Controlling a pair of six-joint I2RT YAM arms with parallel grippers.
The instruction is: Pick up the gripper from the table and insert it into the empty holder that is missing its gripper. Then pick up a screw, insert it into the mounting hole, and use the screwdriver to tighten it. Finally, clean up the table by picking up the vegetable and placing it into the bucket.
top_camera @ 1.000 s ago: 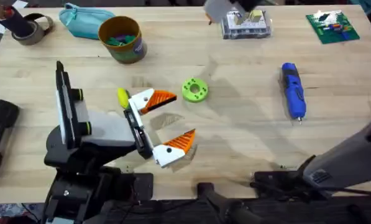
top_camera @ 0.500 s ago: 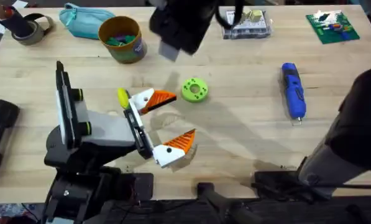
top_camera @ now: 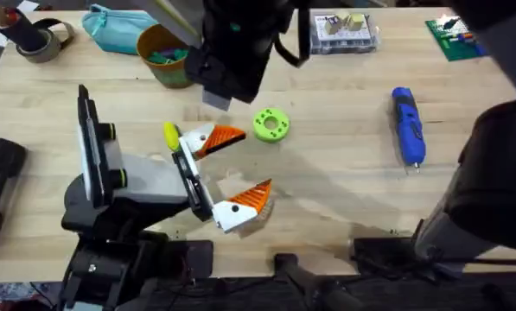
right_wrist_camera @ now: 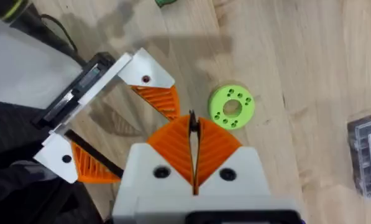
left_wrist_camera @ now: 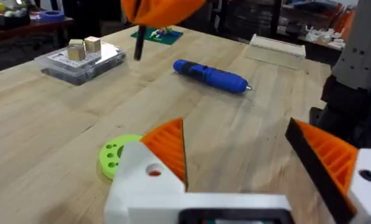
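No lettering, brand, number or sign can be read on anything here, neither on the screwdriver (top_camera: pixel 408 126) nor on the clear plastic box (top_camera: pixel 343 32) behind it.

Right arm reaches across the middle, its fingers (right_wrist_camera: pixel 193 146) pressed together; left fingers (left_wrist_camera: pixel 173 149) spread apart.

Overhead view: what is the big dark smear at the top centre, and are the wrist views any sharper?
Overhead: the smear is the right arm close under the camera, blurred, casting soft shadow on the table. Left wrist: near orange pads soft, the screwdriver clear. Right wrist: its gripper and the green disc sharp.
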